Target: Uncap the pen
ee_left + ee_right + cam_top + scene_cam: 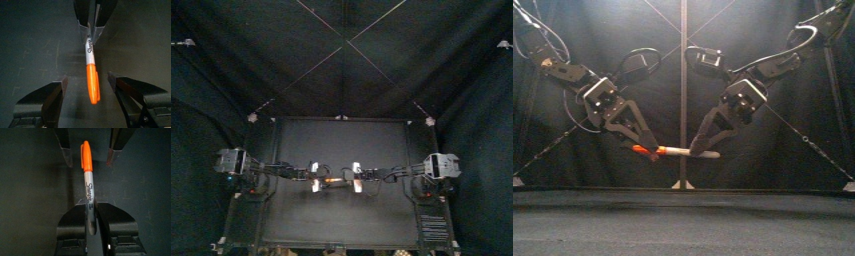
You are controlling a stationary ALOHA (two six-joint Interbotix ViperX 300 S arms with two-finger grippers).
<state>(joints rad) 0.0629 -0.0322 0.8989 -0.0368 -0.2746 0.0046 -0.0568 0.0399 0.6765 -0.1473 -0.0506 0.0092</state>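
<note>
A marker pen (684,152) with a white barrel and an orange cap (643,151) hangs level above the table (684,225). My right gripper (702,143) is shut on the barrel's back end, as the right wrist view shows (91,209). My left gripper (637,146) stands open around the cap. In the left wrist view its fingers (61,86) flank the cap (93,86) with a gap on each side. From above, the pen (338,181) spans between the left gripper (319,181) and the right gripper (357,180).
</note>
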